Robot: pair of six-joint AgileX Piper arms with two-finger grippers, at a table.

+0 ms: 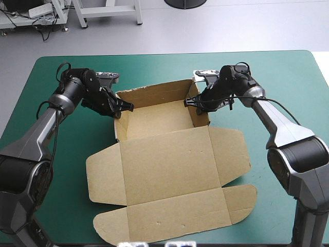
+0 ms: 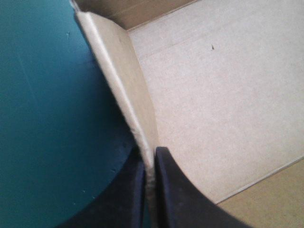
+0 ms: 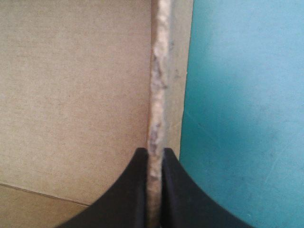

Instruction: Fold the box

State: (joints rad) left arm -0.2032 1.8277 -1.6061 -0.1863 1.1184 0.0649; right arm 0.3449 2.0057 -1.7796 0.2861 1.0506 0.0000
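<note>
The brown box (image 1: 169, 170) lies mid-table as an open tray with its far, left and right walls raised and the lid flat toward the near edge. My left gripper (image 1: 125, 107) is shut on the box's left wall; in the left wrist view the wall's edge (image 2: 135, 118) runs between the black fingers (image 2: 164, 190). My right gripper (image 1: 193, 102) is shut on the right wall, and the right wrist view has that wall's edge (image 3: 157, 95) pinched between its fingers (image 3: 175, 190). The tray floor (image 1: 157, 121) is bare.
The flat lid panel (image 1: 169, 221) with its rounded side flaps (image 1: 105, 177) reaches close to the table's near edge. Teal-green cover (image 1: 288, 72) lies open to the right and left of the box and along the far edge.
</note>
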